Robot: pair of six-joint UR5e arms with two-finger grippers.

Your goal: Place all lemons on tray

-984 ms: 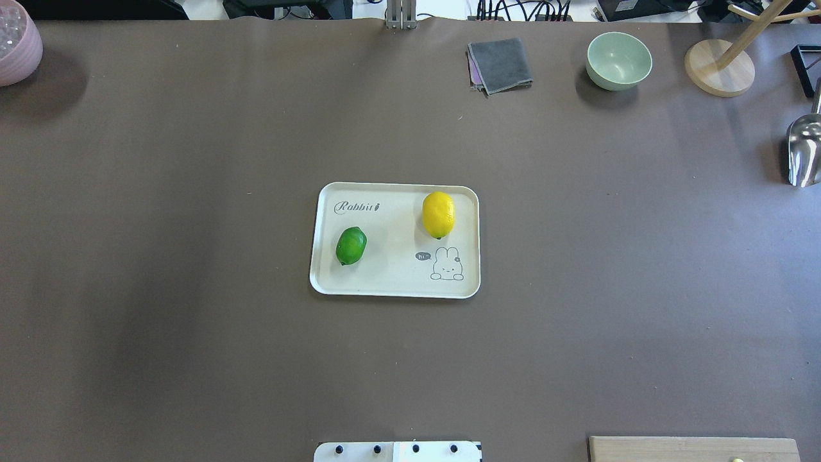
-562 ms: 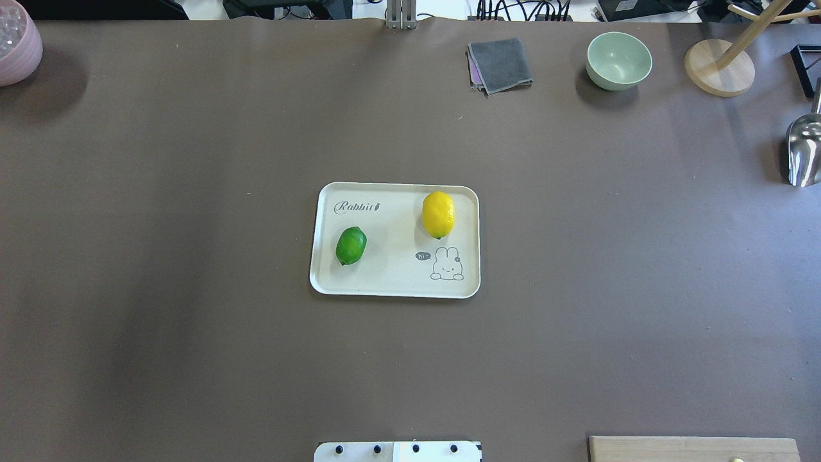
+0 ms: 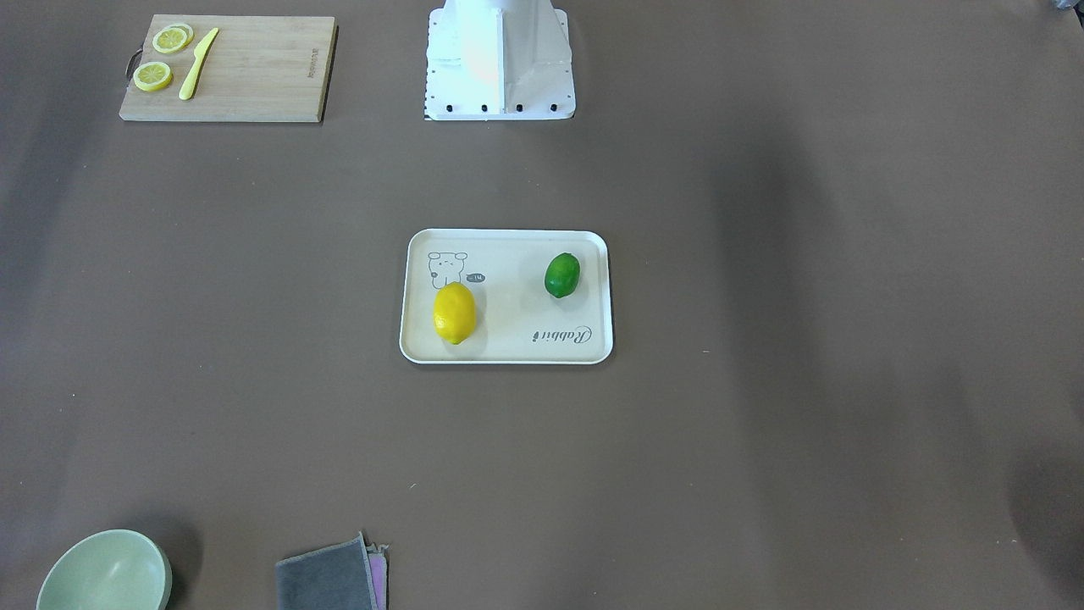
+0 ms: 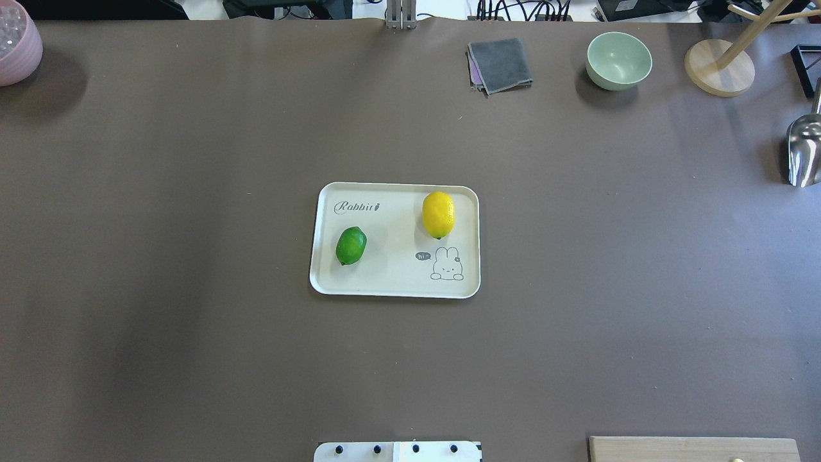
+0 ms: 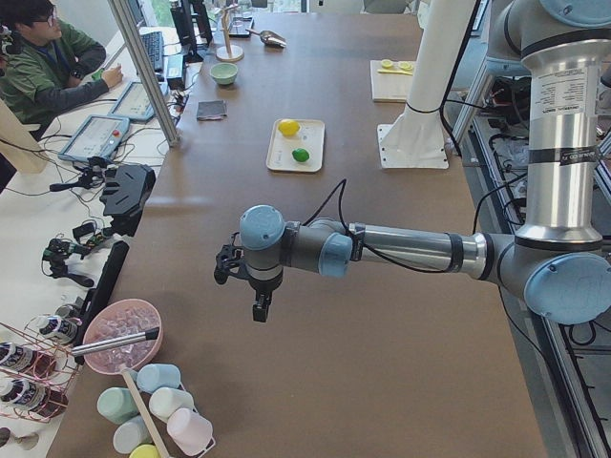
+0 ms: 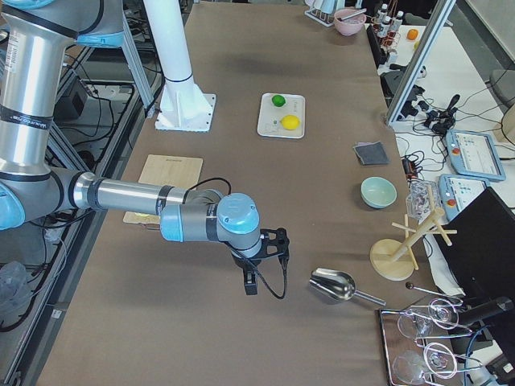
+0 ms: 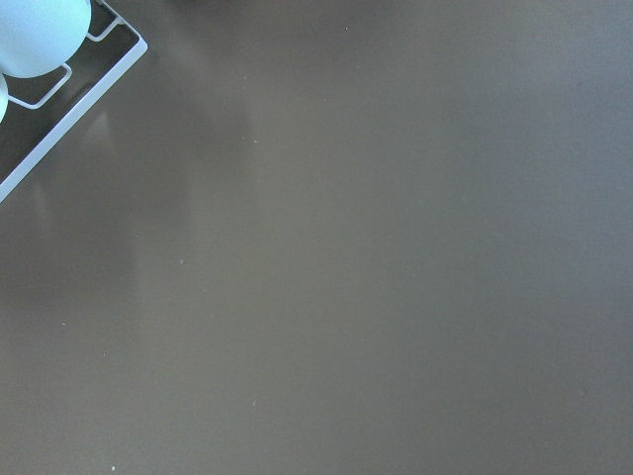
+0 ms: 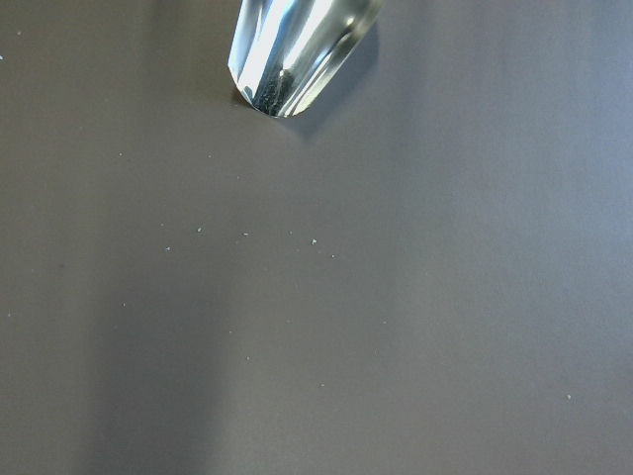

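The cream tray (image 4: pixel 394 285) lies in the middle of the table. The yellow lemon (image 4: pixel 438 214) rests on its far right part and the green lemon (image 4: pixel 351 246) on its left part. Both show in the front view too: yellow lemon (image 3: pixel 455 313), green lemon (image 3: pixel 561 275), tray (image 3: pixel 508 305). My left gripper (image 5: pixel 260 310) hangs over bare table far to the left of the tray, seen only from the side. My right gripper (image 6: pixel 249 285) hangs far to the right, near the metal scoop. I cannot tell whether either is open or shut.
A wooden cutting board (image 3: pixel 254 68) with lemon slices (image 3: pixel 152 76) and a yellow knife (image 3: pixel 197 63) lies by the robot base (image 3: pixel 500 59). A green bowl (image 4: pixel 618 59), grey cloth (image 4: pixel 500 64), wooden stand (image 4: pixel 718 67), metal scoop (image 4: pixel 805 151) and pink bowl (image 4: pixel 16 45) line the edges.
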